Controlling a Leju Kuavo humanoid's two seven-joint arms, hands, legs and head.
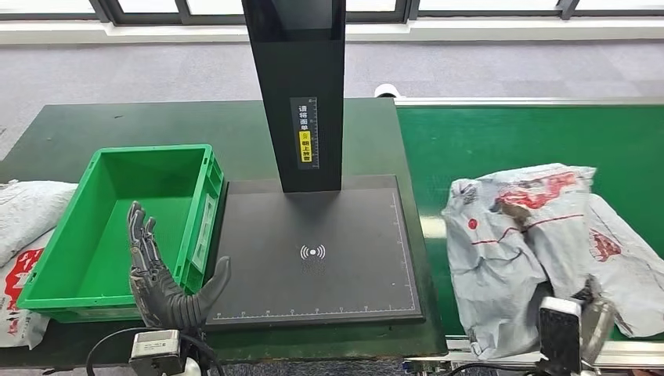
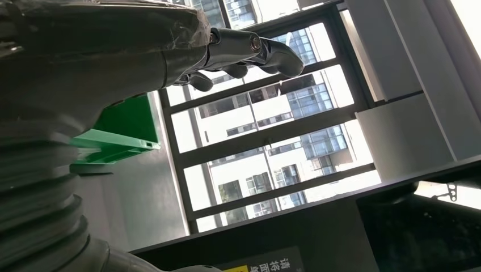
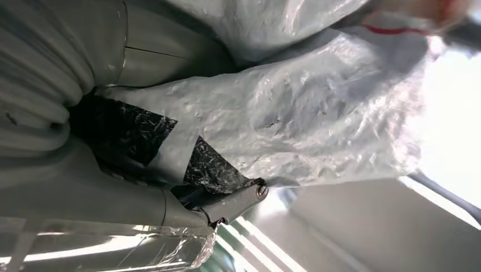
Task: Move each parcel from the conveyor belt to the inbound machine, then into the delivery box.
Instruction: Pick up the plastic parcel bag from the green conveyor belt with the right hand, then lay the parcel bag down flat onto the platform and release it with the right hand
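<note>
A crumpled grey parcel [image 1: 501, 258] with red print is held up above the near edge of the green conveyor belt [image 1: 501, 141], gripped from below by the robot's right hand [image 3: 170, 164], whose thumb presses into the plastic wrap. The left hand [image 1: 160, 274] hovers empty, fingers spread, over the near right corner of the green delivery box [image 1: 55, 258]. Between box and belt stands the black inbound machine [image 1: 329, 290].

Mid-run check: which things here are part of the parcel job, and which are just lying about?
Job:
grey parcels on and above the conveyor belt
right hand among the parcels
inbound machine
green delivery box
left hand, holding nothing

Lying about:
white bags left of the box
</note>
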